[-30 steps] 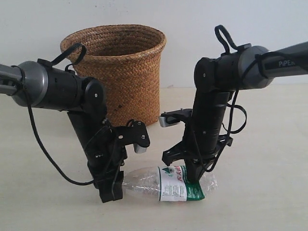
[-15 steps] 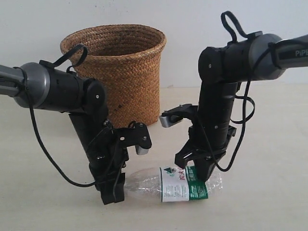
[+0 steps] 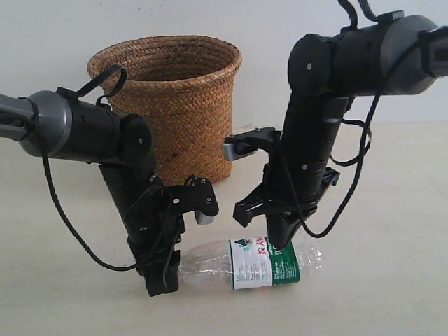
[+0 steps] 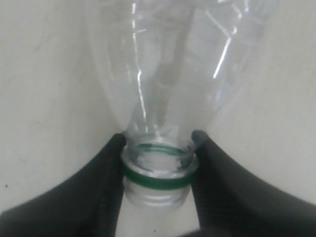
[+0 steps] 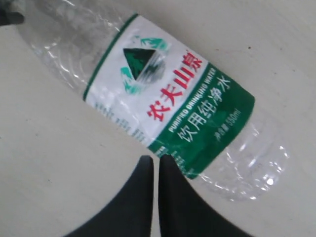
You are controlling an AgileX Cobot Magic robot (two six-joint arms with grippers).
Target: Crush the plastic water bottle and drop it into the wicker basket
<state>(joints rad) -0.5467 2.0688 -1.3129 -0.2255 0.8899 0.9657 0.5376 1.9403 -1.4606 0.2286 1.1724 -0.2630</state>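
Observation:
The plastic water bottle (image 3: 260,263) lies on its side on the pale table (image 3: 392,210), capless, its green ring toward the left arm. My left gripper (image 3: 165,278) is shut on the bottle's neck; in the left wrist view both black fingers (image 4: 106,173) pinch the neck at the green ring (image 4: 157,178) of the bottle (image 4: 173,74). My right gripper (image 3: 280,245) is shut and empty, its tips just above the label. In the right wrist view it (image 5: 155,160) points down at the label's edge on the bottle (image 5: 173,98). The wicker basket (image 3: 175,98) stands upright behind the left arm.
A white wall (image 3: 280,28) runs behind the table. Loose black cables (image 3: 63,217) hang from both arms. The basket is a short way behind the bottle.
My right arm has risen and its shut tips have lifted off the bottle's body. The bottle has shifted slightly and looks rounder. The left gripper keeps its hold on the neck.

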